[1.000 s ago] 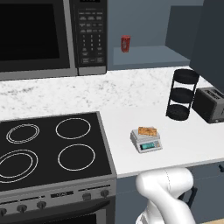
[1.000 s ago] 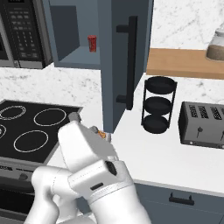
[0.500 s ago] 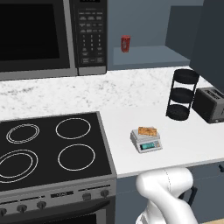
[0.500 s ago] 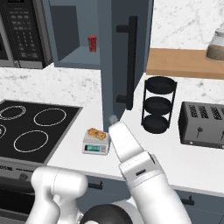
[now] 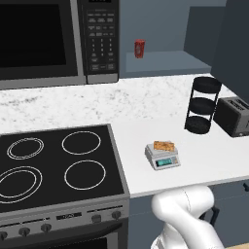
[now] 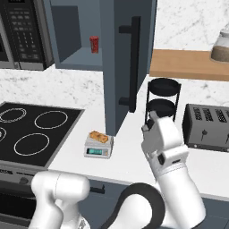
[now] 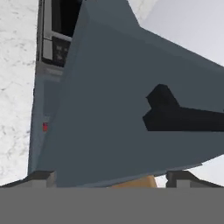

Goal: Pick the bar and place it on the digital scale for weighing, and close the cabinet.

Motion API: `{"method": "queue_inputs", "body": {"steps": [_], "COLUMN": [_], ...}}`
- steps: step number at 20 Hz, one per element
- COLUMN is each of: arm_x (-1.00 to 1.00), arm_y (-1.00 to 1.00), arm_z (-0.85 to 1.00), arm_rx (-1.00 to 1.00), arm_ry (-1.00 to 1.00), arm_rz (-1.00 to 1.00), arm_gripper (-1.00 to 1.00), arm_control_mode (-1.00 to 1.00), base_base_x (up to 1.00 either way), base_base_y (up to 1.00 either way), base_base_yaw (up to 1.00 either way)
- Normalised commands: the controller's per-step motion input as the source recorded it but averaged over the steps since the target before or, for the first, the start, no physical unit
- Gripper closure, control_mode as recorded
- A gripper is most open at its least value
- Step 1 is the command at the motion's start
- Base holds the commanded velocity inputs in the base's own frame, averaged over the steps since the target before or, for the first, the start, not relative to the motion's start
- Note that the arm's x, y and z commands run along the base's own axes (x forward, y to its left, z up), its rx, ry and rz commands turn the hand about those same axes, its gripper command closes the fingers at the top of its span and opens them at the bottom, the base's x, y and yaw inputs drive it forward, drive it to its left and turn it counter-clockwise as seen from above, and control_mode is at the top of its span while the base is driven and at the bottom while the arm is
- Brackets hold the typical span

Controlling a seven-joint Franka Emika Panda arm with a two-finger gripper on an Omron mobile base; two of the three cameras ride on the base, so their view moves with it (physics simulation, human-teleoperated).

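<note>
Bar lies on scale; cabinet door stands open. End effector released, empty, facing the door.

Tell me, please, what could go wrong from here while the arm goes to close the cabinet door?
The cabinet door stands wide open above the digital scale, where the bar lies loose; a low sweep of the arm could knock it off. The gripper, open, faces the door; it might hook the handle or graze the black tiered rack.
</note>
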Motion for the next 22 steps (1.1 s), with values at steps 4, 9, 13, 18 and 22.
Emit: {"method": "queue_inputs", "body": {"steps": [4,9,13,18,22], "arm_x": [0.45,0.07,0.00,-0.02,0.62], "arm_y": [0.20,0.22,0.76,1.00,1.00], "arm_z": [0.25,0.76,0.34,0.00,-0.01], "arm_rx": [0.05,0.01,0.06,0.00,0.01], "arm_ry": [-0.07,-0.16,-0.02,0.00,0.01], "arm_rz": [0.15,0.22,0.23,0.16,0.00], "arm_gripper": [-1.00,-1.00,-1.00,-1.00,-1.00], "arm_control_mode": [-1.00,-1.00,-1.00,-1.00,-1.00], "base_base_x": [0.00,0.00,0.00,0.00,0.00], "base_base_y": [0.00,0.00,0.00,0.00,0.00], "base_base_yaw": [0.00,0.00,0.00,0.00,0.00]}}
